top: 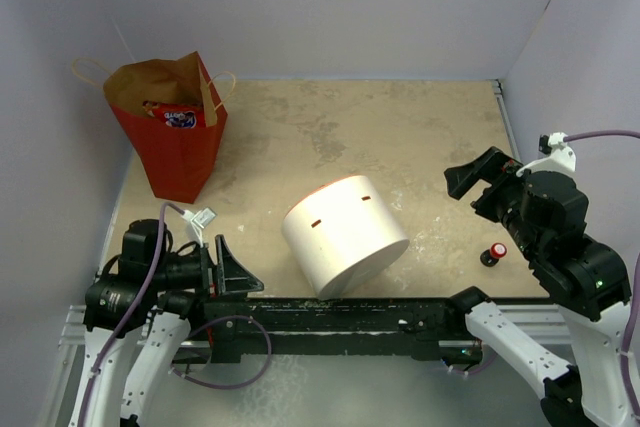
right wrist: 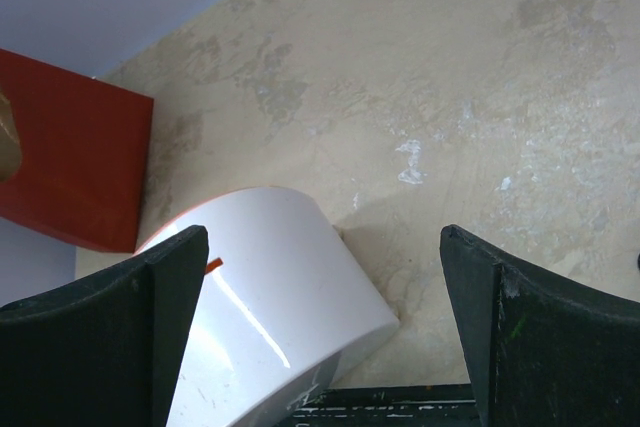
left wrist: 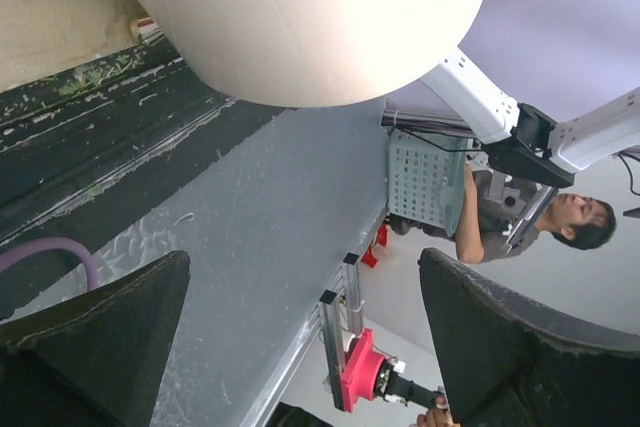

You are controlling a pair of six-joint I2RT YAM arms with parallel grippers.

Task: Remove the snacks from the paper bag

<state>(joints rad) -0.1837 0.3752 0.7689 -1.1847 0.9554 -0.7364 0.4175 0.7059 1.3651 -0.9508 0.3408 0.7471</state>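
L fingers [left wrist: 92,342] wide open, empty; R fingers [right wrist: 100,332] same, touching nothing.

White cylinder [left wrist: 300,17] at top, left end effector [left wrist: 303,259] fingers spread, purple cable [left wrist: 55,252]

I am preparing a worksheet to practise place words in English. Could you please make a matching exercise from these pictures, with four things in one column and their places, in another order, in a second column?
Things
1. red paper carrier bag with brown loop handles
2. large white cylinder
3. small black object with a red cap
4. red cookie bag with a blue logo

Places
A. in the open top of another thing
B. far left corner of the table
C. near side, towards the right edge
D. middle, towards the near edge

Pairs: 1-B, 2-D, 3-C, 4-A
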